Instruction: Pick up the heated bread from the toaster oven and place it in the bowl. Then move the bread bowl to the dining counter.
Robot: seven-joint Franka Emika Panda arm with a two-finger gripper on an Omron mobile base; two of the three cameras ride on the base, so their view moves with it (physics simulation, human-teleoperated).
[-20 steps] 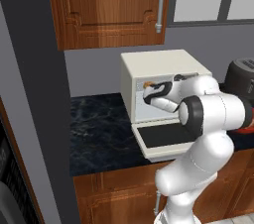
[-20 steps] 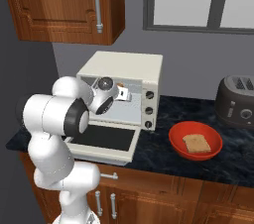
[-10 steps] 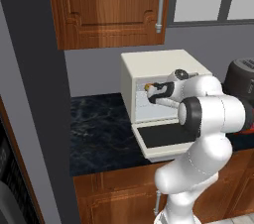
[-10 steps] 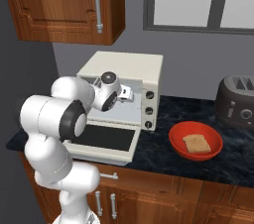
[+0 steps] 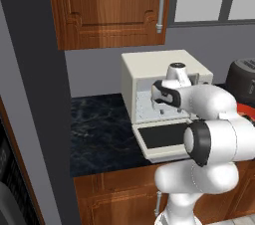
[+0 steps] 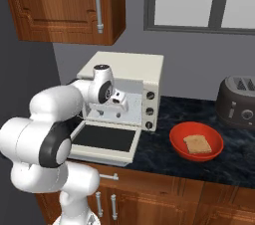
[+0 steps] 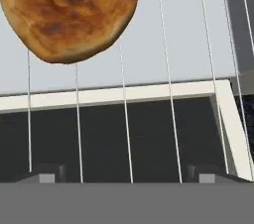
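You are at the first step: reaching into the toaster oven (image 6: 130, 89) for the heated bread (image 7: 69, 12), with nothing lifted yet. In the hand view the two dark fingertips (image 7: 44, 173) sit far apart at the bottom edge, so the gripper (image 7: 124, 174) stands wide open and empty. The bread lies on the wire rack (image 7: 168, 69) ahead of the fingers and off toward the left finger's side, well apart from both tips; it is not between them. Below the rack, nearer the fingers, the dark glass of the dropped-down door (image 6: 105, 139) shows through the wires. From the right base view the hand is at the mouth of the oven, above the open door. The bowl (image 6: 195, 142) waits on the counter to the right of the oven, and a flat toast-like piece (image 6: 197, 144) already lies in it, so do not mistake that for your target. The next move likely calls for shifting the hand toward the bread's side and advancing until the bun sits centred between the fingers, then closing gently; watch that the tips clear the rack wires.
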